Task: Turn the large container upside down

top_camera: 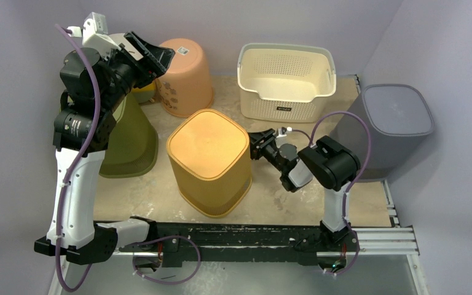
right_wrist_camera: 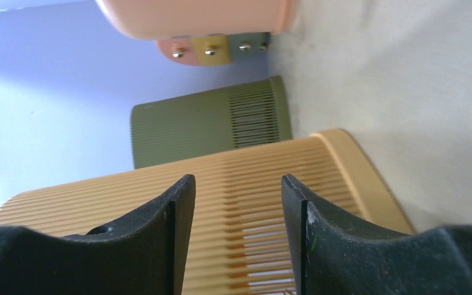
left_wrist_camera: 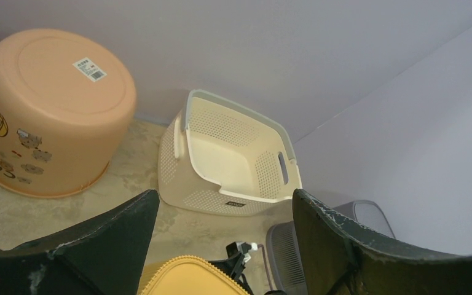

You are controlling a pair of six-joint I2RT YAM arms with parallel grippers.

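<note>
The large container (top_camera: 209,160) is a yellow ribbed bin in the middle of the table, standing with its closed base up and its rim on the tabletop. My right gripper (top_camera: 257,146) is just beside its right wall, fingers pointing at it. In the right wrist view the gripper (right_wrist_camera: 238,190) is open, nothing lies between the fingers, and the slotted yellow wall (right_wrist_camera: 319,153) fills the view beyond them. My left gripper (top_camera: 150,58) is raised at the back left, wide open and empty. In the left wrist view that gripper (left_wrist_camera: 224,196) looks out past a corner of the yellow container (left_wrist_camera: 184,279).
A peach bucket (top_camera: 184,74) stands base-up at the back. A cream perforated basket (top_camera: 286,80) stands at the back right. A grey bin (top_camera: 393,123) sits at the right edge, an olive ribbed bin (top_camera: 129,141) behind my left arm. A metal rail (top_camera: 381,236) runs along the near edge.
</note>
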